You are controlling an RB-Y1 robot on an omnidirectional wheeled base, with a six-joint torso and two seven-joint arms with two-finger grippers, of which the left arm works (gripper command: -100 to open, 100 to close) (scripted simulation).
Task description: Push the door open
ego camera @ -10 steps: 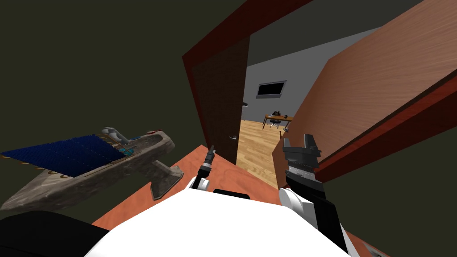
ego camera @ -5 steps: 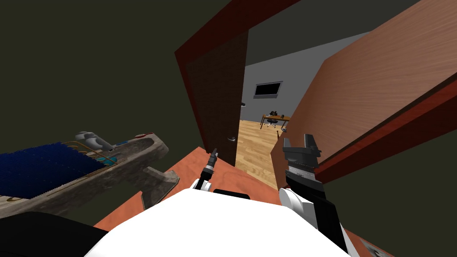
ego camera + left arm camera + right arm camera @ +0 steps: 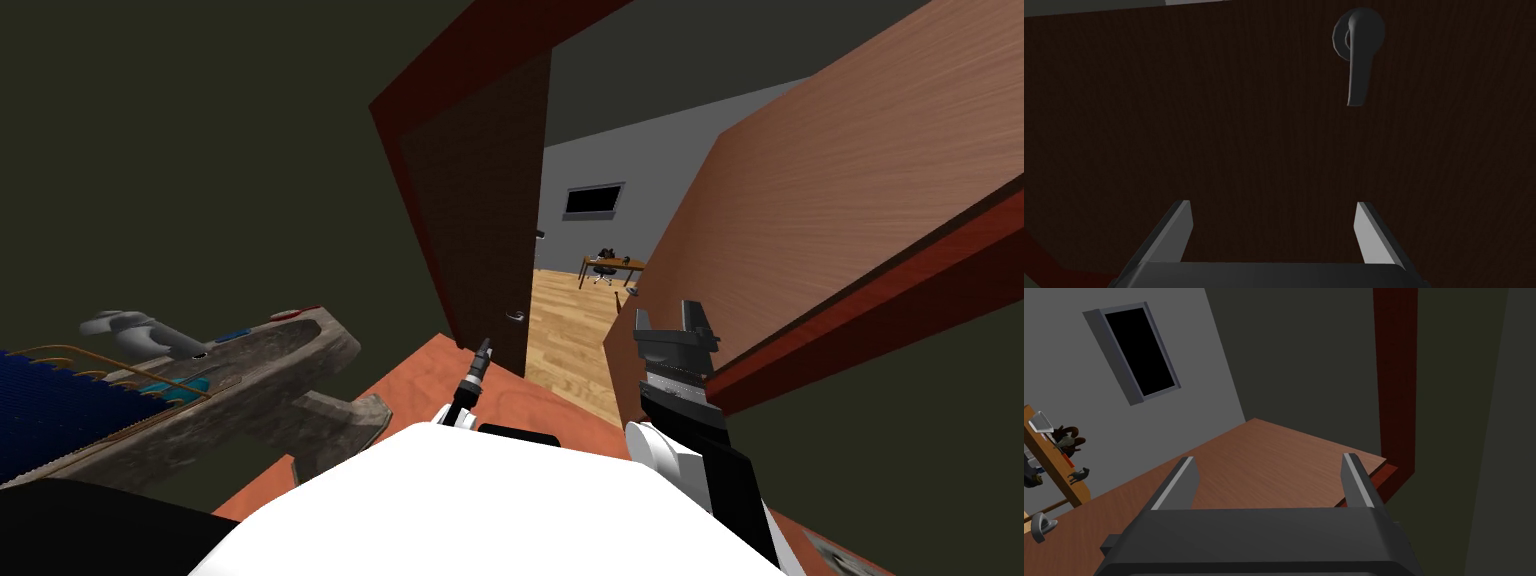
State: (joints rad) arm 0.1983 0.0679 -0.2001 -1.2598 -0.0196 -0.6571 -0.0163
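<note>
Standing at a doorway, facing the dark door (image 3: pixel 1199 125) ajar at the left side of the red frame (image 3: pixel 388 130). Holding the left gripper (image 3: pixel 1271 230) wide and empty close to its panel, lever handle (image 3: pixel 1358 55) ahead; touching or not, cannot tell. Carrying the right gripper (image 3: pixel 1269 488) wide too, gripping nothing, beside the lighter door (image 3: pixel 820 220), swung well aside. Looks partly done: gap enough to show a wooden floor (image 3: pixel 565 340), yet more pushing needed.
</note>
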